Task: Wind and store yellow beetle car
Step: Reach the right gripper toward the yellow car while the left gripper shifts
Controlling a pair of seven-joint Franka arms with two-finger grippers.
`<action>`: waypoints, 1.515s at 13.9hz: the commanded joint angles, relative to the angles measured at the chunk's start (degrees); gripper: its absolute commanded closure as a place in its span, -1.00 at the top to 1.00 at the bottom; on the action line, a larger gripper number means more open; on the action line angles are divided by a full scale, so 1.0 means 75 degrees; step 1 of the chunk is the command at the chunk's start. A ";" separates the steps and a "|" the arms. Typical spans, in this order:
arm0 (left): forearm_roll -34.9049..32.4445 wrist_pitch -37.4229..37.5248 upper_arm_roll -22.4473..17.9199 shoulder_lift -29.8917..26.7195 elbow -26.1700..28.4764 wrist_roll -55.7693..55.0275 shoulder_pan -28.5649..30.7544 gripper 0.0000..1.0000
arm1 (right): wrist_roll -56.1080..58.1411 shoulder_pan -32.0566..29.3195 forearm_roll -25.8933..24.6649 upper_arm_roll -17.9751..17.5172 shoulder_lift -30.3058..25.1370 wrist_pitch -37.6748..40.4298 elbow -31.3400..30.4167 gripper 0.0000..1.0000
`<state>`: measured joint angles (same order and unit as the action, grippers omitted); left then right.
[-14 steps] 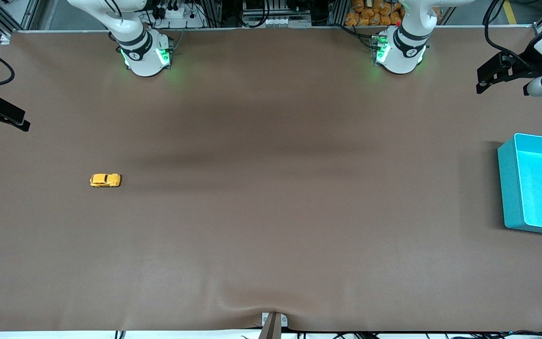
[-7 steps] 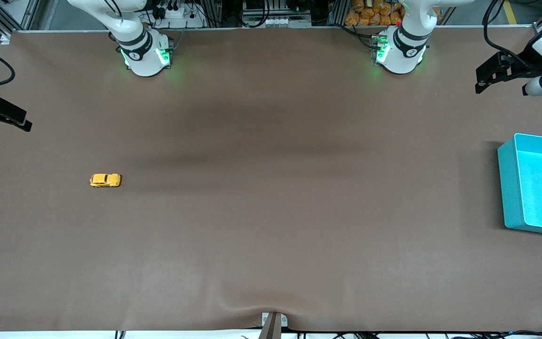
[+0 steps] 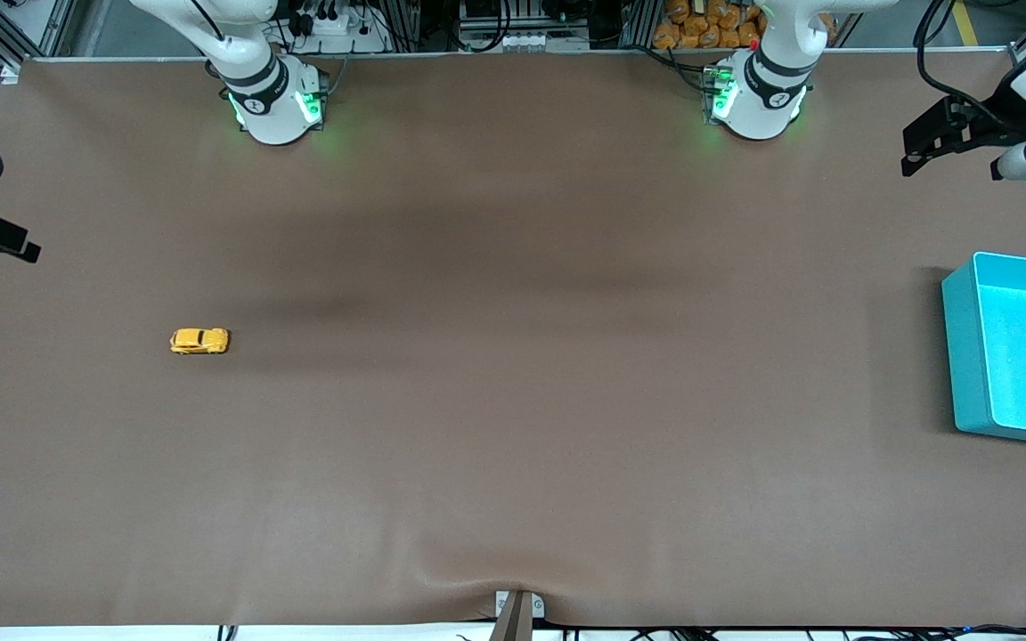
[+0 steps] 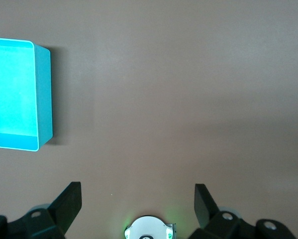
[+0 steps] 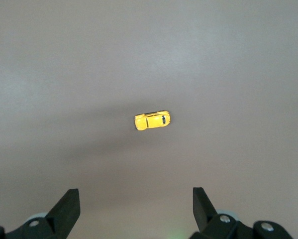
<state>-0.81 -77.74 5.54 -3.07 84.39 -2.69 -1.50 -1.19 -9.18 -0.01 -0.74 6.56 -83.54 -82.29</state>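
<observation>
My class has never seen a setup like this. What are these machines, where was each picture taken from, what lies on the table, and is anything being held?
Two robot arms stand at a brown table. One picture looks down from a high camera facing them; the other two come from cameras on the arms' wrists. The right gripper hangs open above the yellow beetle car, a tiny toy at the right arm's end. The left gripper hangs open near the teal bin at the left arm's end. The bin looks empty. Neither gripper holds anything.

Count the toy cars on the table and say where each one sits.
1. The yellow beetle car sits alone on the brown table toward the right arm's end, away from the teal bin. None looks hidden.
</observation>
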 commanded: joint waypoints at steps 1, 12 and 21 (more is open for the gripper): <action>0.0096 0.0054 0.0000 -0.0013 -0.0061 -0.0179 -0.0023 1.00 | -0.0238 -0.0275 -0.0034 -0.0089 0.0262 -0.0053 0.0050 1.00; 0.0295 0.0452 0.0105 0.0208 0.0021 -0.0930 -0.0093 1.00 | -0.4019 -0.0568 -0.0186 -0.0101 0.0790 -0.0908 -0.0594 1.00; 0.0330 0.0206 0.0117 0.0595 0.0009 -0.0883 -0.0093 1.00 | -0.7792 -0.0358 -0.0175 -0.0124 0.0708 -0.2535 -0.2292 1.00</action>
<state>1.23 -75.79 6.19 -0.27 84.92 -8.80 -2.08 -52.17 -12.19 -1.43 -1.27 13.15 -99.69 -96.04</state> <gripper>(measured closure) 0.000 0.000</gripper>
